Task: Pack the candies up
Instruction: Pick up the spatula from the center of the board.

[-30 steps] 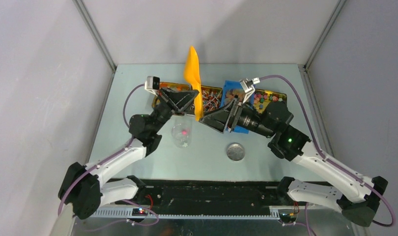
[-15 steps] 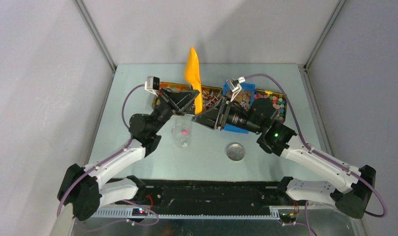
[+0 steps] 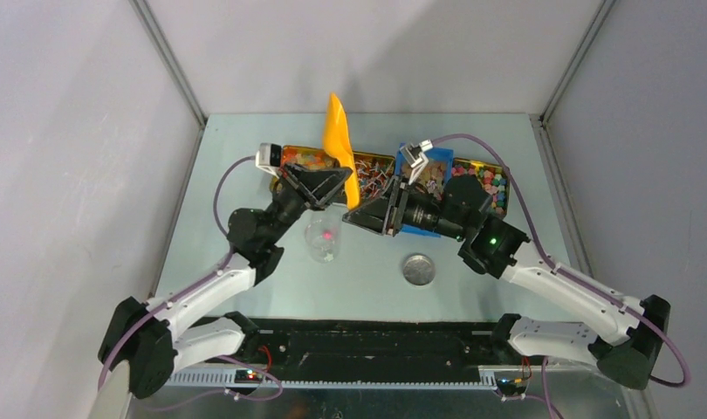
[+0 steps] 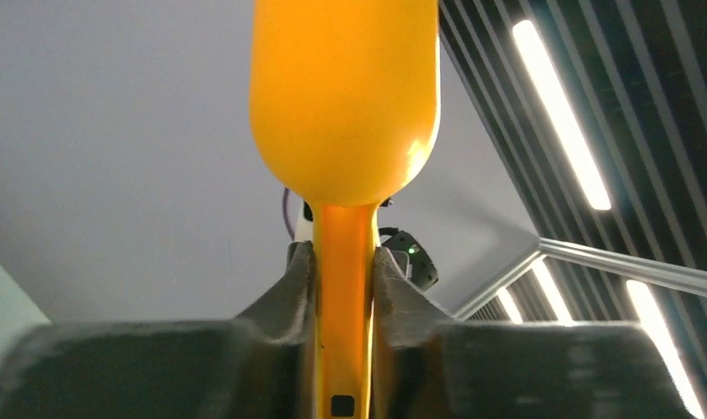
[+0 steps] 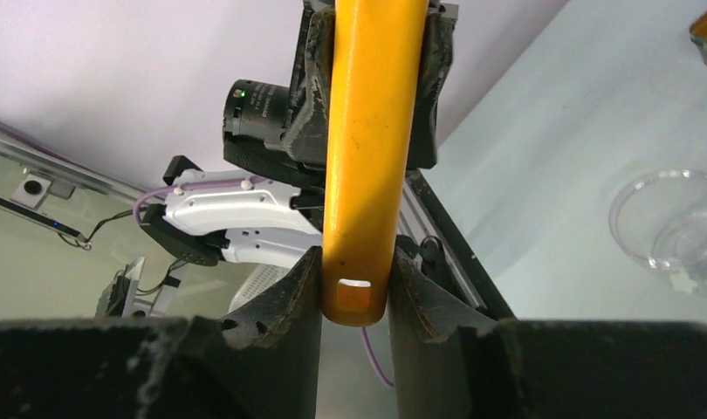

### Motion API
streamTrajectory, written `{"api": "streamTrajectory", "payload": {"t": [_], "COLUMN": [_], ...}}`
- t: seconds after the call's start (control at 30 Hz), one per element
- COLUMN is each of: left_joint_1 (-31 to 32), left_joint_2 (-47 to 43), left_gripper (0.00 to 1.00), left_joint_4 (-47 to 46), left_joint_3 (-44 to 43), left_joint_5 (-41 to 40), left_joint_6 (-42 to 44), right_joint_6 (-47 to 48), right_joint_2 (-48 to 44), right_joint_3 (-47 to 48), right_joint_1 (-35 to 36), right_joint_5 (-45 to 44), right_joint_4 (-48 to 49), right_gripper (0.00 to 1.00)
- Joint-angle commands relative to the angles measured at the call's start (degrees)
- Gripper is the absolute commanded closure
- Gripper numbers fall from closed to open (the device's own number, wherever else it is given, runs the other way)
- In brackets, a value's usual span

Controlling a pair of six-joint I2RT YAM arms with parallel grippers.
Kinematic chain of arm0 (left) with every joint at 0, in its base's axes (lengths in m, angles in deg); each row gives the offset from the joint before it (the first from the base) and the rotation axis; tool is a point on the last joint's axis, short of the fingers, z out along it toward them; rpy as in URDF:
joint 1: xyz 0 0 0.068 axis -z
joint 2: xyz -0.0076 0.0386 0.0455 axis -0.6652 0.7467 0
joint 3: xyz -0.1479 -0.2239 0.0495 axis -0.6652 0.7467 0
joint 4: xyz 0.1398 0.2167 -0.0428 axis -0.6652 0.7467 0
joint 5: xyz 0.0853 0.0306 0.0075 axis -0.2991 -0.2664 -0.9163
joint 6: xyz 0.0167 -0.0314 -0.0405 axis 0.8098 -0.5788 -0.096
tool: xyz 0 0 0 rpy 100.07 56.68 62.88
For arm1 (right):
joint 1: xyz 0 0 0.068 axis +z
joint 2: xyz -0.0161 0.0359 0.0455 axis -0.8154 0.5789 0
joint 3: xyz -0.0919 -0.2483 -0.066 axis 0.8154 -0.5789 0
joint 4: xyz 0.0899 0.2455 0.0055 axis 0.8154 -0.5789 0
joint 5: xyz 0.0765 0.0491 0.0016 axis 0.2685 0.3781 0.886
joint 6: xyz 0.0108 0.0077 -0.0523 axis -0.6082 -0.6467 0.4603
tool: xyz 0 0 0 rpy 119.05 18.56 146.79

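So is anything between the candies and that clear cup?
Nothing on the table: the clear cup stands open near the candies, its silver lid lying aside. The orange scoop, held by left gripper and right gripper, hangs above.

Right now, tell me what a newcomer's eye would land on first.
The orange scoop stands out first, held up above the middle of the table. The left tool grips its handle and the right tool grips the handle's end. Behind it, multicoloured candies run along the far side. In front sit a clear cup and a round silver lid.
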Motion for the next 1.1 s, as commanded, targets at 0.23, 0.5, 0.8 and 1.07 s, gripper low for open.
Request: {"api": "streamTrajectory", "payload": {"t": [0.23,0.5,0.8,1.07], "left_joint_1": [-0.33,0.02,10.07,15.37], "left_joint_2": [-13.03,-11.93,2.69,12.29], "left_gripper": [0.1,0.1,0.24,0.4], "left_joint_4": [36.52,79.11,94.04,86.83], "left_joint_3": [1.79,-16.92,-36.19,-40.68], "left_joint_5": [-4.95,-11.46,-13.18,-10.77], "left_joint_6": [16.95,44.13,60.8,57.25], "right_joint_6": [7.53,16.35,18.7,16.52], "right_joint_2": [-10.17,-11.32,-11.56,-11.35], "right_joint_3": [3.71,8.36,8.49,7.9], "right_joint_1": [-4.8,-5.67,-0.21,2.72], "right_joint_5": [-7.55,-14.67,-22.57,-22.51], "right_joint_4": [-23.86,-54.34,-68.34,-66.64], "right_gripper": [1.0,1.0,1.0,1.0]}}
